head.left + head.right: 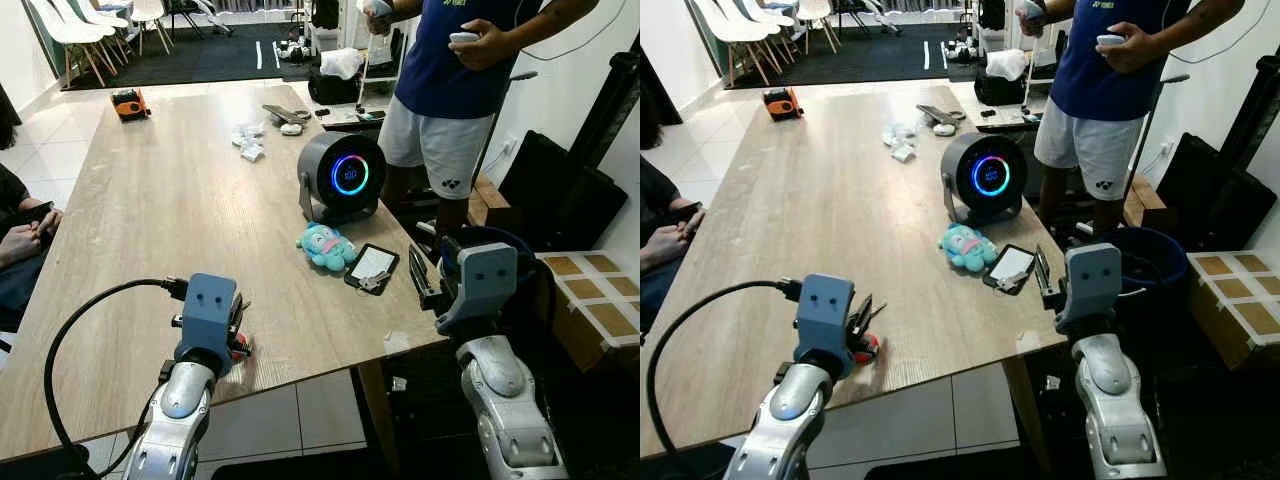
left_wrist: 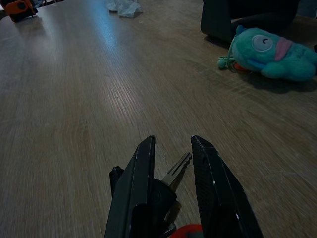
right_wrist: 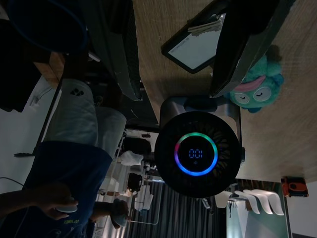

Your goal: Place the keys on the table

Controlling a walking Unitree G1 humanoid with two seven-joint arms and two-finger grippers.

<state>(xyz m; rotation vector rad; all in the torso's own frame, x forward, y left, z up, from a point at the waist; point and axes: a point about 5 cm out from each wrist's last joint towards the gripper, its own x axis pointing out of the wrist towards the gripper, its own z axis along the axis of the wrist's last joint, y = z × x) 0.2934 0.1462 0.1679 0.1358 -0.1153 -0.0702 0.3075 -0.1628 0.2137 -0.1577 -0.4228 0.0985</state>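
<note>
Left eye view: wooden table (image 1: 170,200) runs away from the robot. Left gripper (image 1: 236,325) low over the near edge, its black fingers open above the keys (image 1: 240,346), a red fob showing just beneath the wrist housing, a black cable looping off the arm. Right gripper (image 1: 424,276) hangs at the table's near right corner, beside a black card holder (image 1: 372,267) with a metal clip. Just beyond the holder lies a teal plush toy (image 1: 326,246), and behind that a round black fan (image 1: 343,176) with a glowing ring display. Farther up the table: crumpled white wrappers (image 1: 248,141), an orange device (image 1: 130,103). A person in a blue shirt and white shorts (image 1: 445,90) stands at the far right side, holding a small white object. Another person's hands (image 1: 25,235) rest at the left edge. Right eye view: same layout; the red fob (image 1: 866,347) sits at the table surface under the left gripper, key tips poking out past the fingers. Left wrist view: two black fingers (image 2: 141,188) held apart above a dark key head, silver key blade (image 2: 177,168) sticking forward between them, on the wood grain; plush toy ahead. Right wrist view: the right fingers (image 3: 124,54) stand well apart, nothing between them, framing the card holder, with the fan below and the plush toy off to one side.
</note>
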